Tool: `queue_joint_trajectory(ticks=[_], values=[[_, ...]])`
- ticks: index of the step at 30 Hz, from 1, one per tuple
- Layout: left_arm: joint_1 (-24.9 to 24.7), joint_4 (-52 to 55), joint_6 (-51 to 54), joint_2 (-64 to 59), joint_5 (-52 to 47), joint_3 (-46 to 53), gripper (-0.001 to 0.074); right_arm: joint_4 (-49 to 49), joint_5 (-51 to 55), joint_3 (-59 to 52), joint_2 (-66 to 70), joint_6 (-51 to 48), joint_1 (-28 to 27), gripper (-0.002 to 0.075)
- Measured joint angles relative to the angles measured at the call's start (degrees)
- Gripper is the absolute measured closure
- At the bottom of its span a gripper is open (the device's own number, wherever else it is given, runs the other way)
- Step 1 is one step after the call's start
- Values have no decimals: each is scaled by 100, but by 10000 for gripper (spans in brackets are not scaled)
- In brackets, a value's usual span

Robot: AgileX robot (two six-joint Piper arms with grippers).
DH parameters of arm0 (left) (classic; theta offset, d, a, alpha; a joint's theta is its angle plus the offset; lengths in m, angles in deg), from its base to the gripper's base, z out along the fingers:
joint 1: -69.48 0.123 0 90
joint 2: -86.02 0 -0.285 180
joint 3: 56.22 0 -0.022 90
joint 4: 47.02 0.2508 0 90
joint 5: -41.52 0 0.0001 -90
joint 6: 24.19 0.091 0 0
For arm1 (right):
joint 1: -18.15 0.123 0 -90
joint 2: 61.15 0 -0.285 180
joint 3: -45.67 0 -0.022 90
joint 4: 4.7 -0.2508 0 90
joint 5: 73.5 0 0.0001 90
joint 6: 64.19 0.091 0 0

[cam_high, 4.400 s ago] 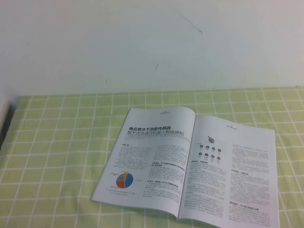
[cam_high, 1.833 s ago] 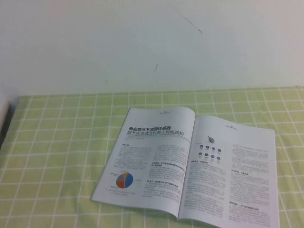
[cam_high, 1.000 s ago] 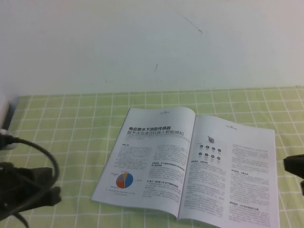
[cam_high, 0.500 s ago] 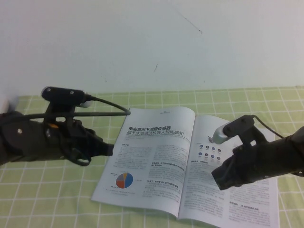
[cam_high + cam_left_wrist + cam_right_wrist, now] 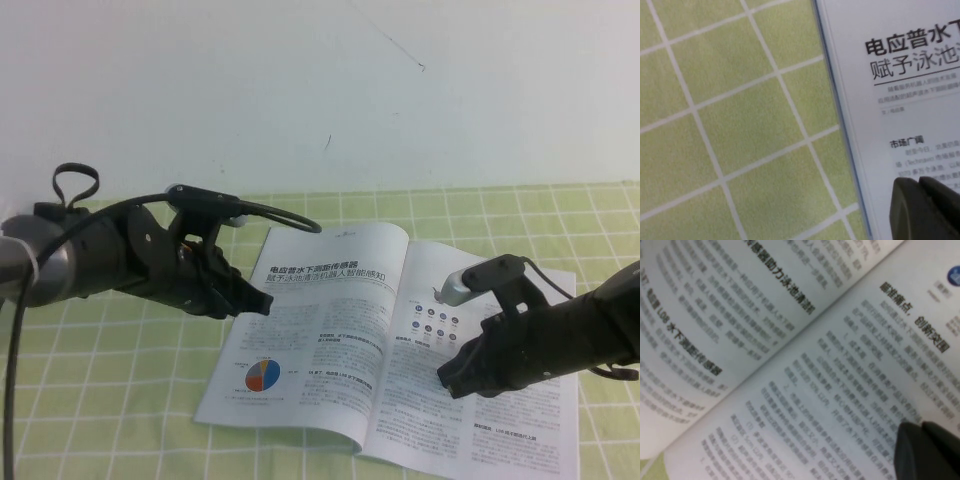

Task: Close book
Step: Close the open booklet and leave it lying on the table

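Note:
An open magazine (image 5: 330,330) lies flat on the green checked tablecloth (image 5: 110,390), with a bold headline and a pie chart on its left page. My left gripper (image 5: 262,303) hovers over the outer edge of that left page, fingers (image 5: 927,210) pressed together, shut on nothing. The page edge (image 5: 840,125) runs just beside it in the left wrist view. My right gripper (image 5: 447,378) hangs over the right page close to the spine, its dark fingers (image 5: 927,452) also together above the printed text (image 5: 840,370).
A white wall (image 5: 320,90) rises behind the table. A black cable (image 5: 285,213) loops from the left arm over the cloth. Bare tablecloth lies left of the magazine and along the far edge.
Both arms came into view from the sides within the last second. The left gripper advanced to the left page's edge; the right one dropped lower over the right page. The magazine shifted slightly.

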State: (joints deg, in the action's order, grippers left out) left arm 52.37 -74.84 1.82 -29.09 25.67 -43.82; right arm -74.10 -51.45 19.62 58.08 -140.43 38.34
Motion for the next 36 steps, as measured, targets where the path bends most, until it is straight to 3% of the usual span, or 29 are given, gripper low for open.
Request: queue_joint_trajectory(ticks=[9, 36], values=[[-10, 548, -724, -648, -25, -355, 737, 0, 12, 0, 9, 0, 0, 729], [-10, 1989, -1953, -542, -128, -384, 737, 0, 34, 23, 26, 13, 0, 729]])
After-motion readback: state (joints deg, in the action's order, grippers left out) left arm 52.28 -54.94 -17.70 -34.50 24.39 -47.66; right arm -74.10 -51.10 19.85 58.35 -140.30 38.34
